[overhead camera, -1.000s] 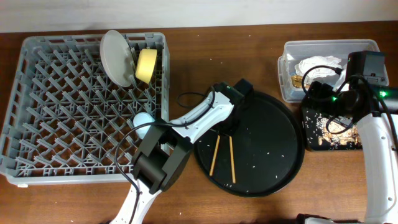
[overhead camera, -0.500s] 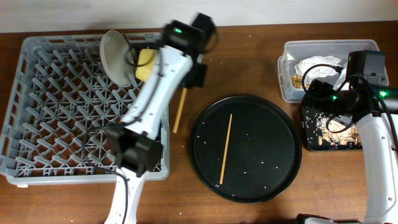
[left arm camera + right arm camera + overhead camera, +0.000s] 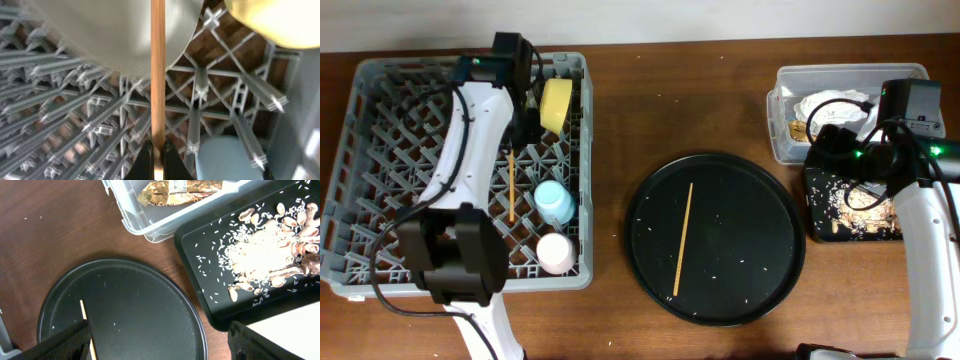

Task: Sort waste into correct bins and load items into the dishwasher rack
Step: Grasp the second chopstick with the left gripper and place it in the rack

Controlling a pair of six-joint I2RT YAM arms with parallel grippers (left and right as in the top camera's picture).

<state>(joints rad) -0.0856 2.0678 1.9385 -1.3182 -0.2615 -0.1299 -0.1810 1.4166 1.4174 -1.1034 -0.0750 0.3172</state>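
Note:
My left gripper [image 3: 516, 135] is shut on a wooden chopstick [image 3: 511, 185] and holds it over the grey dishwasher rack [image 3: 390, 190]. In the left wrist view the jaws [image 3: 158, 162] pinch the chopstick [image 3: 158, 75] in front of the white plate [image 3: 115, 35]. The arm hides the plate in the overhead view. The yellow bowl [image 3: 556, 103], blue cup [image 3: 553, 202] and pink cup [image 3: 557, 253] sit in the rack. The second chopstick [image 3: 683, 238] lies on the round black tray [image 3: 760, 270]. My right gripper [image 3: 160, 345] is open and empty.
The clear tub [image 3: 785, 140] at the back right holds the white napkin [image 3: 832, 103] and a golden wrapper [image 3: 170, 190]. The flat black tray [image 3: 820, 232] in front of it holds rice and brownish scraps [image 3: 265, 255]. My right arm hangs over both.
My left gripper has lifted one chopstick off the round tray and carried it left, over the rack. The right arm has not moved.

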